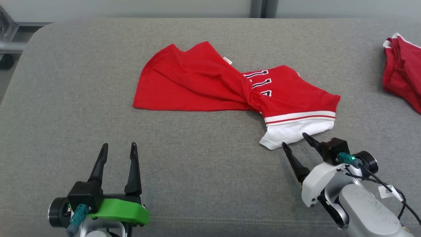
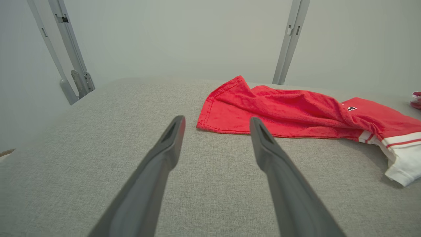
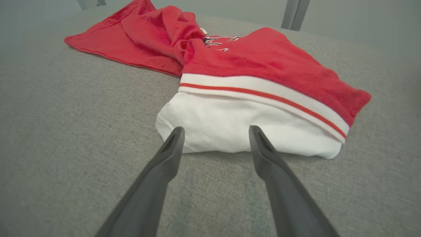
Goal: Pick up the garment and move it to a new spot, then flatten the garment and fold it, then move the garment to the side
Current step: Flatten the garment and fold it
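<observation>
I am reading the fingers of the right gripper (image 1: 293,139) as spread and empty, tips just beside the white hem (image 3: 236,131) of the garment (image 1: 204,82), which is lying twisted on the grey upholstered surface (image 1: 197,171). I am worrying that a shallow pinch here could end up catching only the top layer, tightening the twist on lifting. The left gripper (image 1: 119,144), fingers also spread, is sitting well apart from the garment; a second red garment (image 1: 403,72) is lying beyond the garment's right end.
</observation>
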Motion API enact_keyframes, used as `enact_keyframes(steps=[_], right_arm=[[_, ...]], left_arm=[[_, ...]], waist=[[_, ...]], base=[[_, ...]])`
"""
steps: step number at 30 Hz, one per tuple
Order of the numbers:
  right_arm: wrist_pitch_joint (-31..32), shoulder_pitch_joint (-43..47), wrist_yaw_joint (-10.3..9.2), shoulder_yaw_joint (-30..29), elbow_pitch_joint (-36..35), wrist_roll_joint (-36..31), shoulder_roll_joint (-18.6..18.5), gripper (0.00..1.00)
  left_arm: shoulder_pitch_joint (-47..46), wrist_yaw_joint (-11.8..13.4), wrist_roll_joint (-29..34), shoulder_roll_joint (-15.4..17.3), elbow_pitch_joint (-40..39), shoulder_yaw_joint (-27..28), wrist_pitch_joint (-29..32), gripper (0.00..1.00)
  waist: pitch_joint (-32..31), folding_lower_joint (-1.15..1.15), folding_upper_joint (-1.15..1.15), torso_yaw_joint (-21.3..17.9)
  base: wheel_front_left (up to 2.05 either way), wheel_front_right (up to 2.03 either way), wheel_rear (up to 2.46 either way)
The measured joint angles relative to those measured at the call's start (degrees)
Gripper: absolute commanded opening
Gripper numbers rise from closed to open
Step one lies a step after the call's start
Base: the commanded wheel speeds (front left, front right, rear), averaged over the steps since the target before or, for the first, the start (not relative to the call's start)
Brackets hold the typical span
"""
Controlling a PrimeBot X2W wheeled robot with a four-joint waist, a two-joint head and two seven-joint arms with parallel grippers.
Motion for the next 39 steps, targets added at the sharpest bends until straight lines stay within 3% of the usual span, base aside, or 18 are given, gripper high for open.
enact_keyframes(steps=[11,12,13,14,18,27,33,39], right_arm=[[1.6,-5.1,2.31,2.1,7.7,-1.9,0.0,0.97],[1.6,-5.6,2.3,2.1,8.2,-2.0,0.2,0.58],[1.1,-6.3,2.29,2.0,9.2,-2.5,0.1,0.36],[0.8,-6.6,2.29,1.9,9.5,-2.6,0.1,0.0],[-1.5,-8.3,2.08,0.4,9.8,-2.8,0.1,0.0],[-4.0,-11.2,-0.3,-4.0,5.8,-2.9,-2.1,0.0],[-4.3,-13.0,-0.88,-4.3,0.3,-4.8,-3.9,0.0],[-4.4,-13.0,-3.28,-5.9,-9.6,-7.2,-4.2,0.0]], left_arm=[[0.0,0.0,-0.5,-0.1,-1.1,1.1,0.0,1.0],[0.0,0.0,-0.8,-0.1,-1.1,1.2,0.0,1.0],[0.0,0.0,-1.2,-0.1,-1.2,1.2,0.0,1.0],[0.0,0.0,-1.2,-0.2,-1.2,1.3,0.0,1.0],[0.0,0.0,-1.2,-0.2,-1.3,2.1,0.0,1.0],[0.4,0.0,-1.4,-0.2,-1.3,2.5,0.0,1.0],[1.2,0.0,-1.1,-0.2,-1.3,1.9,0.0,1.0],[1.4,0.0,-0.8,-0.2,-2.1,3.0,0.0,1.0]], waist=[[3.2,0.0,0.0,6.2],[3.4,0.0,0.0,6.4],[3.8,0.0,0.0,6.7],[3.8,0.0,0.0,6.8],[3.5,0.0,0.0,6.2],[1.9,0.0,0.0,3.8],[0.5,0.0,0.0,1.8],[-0.6,0.0,0.0,-0.9]], base=[[0.0,0.0,0.0],[0.0,0.0,0.0],[0.0,0.0,0.0],[0.0,0.0,0.0],[0.0,0.0,0.0],[0.0,0.0,0.0],[0.0,0.0,0.0],[0.0,0.0,0.0]])
